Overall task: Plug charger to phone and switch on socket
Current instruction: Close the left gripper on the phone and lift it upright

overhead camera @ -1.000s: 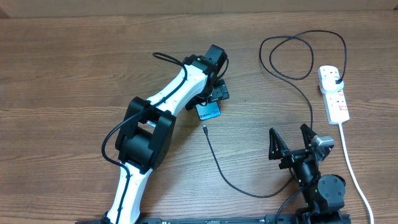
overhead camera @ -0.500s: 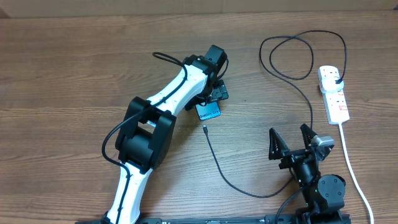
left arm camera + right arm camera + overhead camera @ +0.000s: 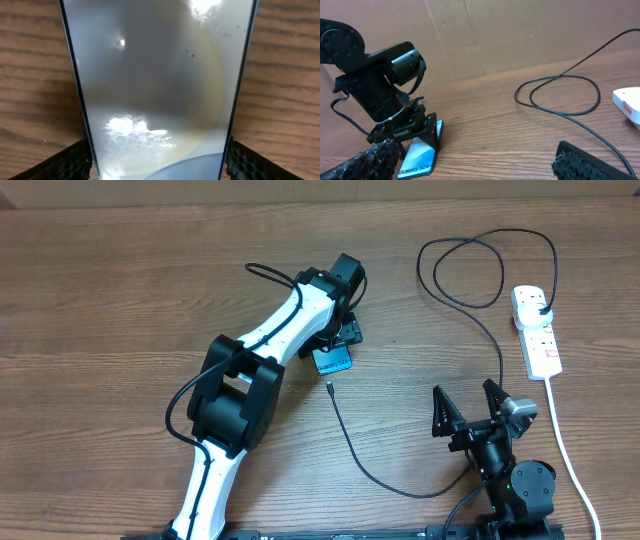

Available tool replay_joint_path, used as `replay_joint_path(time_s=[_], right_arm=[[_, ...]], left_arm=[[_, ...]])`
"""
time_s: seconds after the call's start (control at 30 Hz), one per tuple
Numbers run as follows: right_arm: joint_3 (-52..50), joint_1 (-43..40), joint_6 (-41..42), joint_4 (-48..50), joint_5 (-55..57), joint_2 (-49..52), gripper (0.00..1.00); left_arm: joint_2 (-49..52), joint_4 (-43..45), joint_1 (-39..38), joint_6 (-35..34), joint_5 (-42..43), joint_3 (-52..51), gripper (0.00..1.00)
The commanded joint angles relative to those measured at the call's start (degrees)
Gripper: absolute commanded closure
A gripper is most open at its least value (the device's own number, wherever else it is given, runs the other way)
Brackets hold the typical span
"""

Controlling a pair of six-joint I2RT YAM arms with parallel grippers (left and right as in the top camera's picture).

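The phone [image 3: 333,361] lies flat on the wooden table, its light blue screen up, and fills the left wrist view [image 3: 160,75]. My left gripper [image 3: 338,343] stands straight over it, and its black pads [image 3: 75,162] are at both long edges, closing on the phone. The charger [image 3: 370,470] is a thin black cable. Its small tip [image 3: 329,388] lies loose just below the phone, and its black plug [image 3: 541,306] sits in the white socket [image 3: 537,335] at the right. My right gripper [image 3: 467,408] rests open and empty near the front edge.
The charger cable loops in a wide coil [image 3: 480,270] at the back right, also seen in the right wrist view [image 3: 560,95]. The socket's thick white cord [image 3: 565,450] runs down the right side past my right arm. A cardboard wall [image 3: 495,35] stands behind the table.
My left gripper's jaws have narrowed onto the phone's edges, and the phone has shifted slightly to the left. The right arm has not moved.
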Motion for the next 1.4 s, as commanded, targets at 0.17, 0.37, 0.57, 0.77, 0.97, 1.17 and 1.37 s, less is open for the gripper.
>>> replay_joint_path(time_s=[0.17, 0.37, 0.57, 0.77, 0.97, 1.17, 1.37], right_arm=[[0.44, -0.15, -0.07, 0.31, -0.02, -0.42, 0.00], [0.44, -0.15, -0.07, 0.31, -0.02, -0.42, 0.00], [0.44, -0.15, -0.07, 0.31, -0.02, -0.42, 0.00], [0.44, -0.15, -0.07, 0.31, -0.02, -0.42, 0.00], [0.44, -0.15, -0.07, 0.31, -0.02, -0.42, 0.00], [0.44, -0.15, -0.07, 0.31, -0.02, -0.42, 0.00], [0.44, -0.15, -0.07, 0.31, -0.02, -0.42, 0.00]], left_arm=[[2.67, -3.23, -0.24, 1.36, -3.43, 0.00, 0.18], [2.67, -4.09, -0.04, 1.81, -4.42, 0.00, 0.27], [2.67, -4.87, 0.02, 1.81, -4.31, 0.00, 0.34], [2.62, -5.92, 0.22, 1.84, -1.88, 0.61, 0.40], [2.40, -7.54, 0.48, 3.80, 0.35, 4.72, 0.56], [2.29, -13.62, 0.50, 6.01, -0.52, 11.80, 0.70], [2.27, -19.21, 1.38, 7.23, -3.48, 16.98, 0.76]])
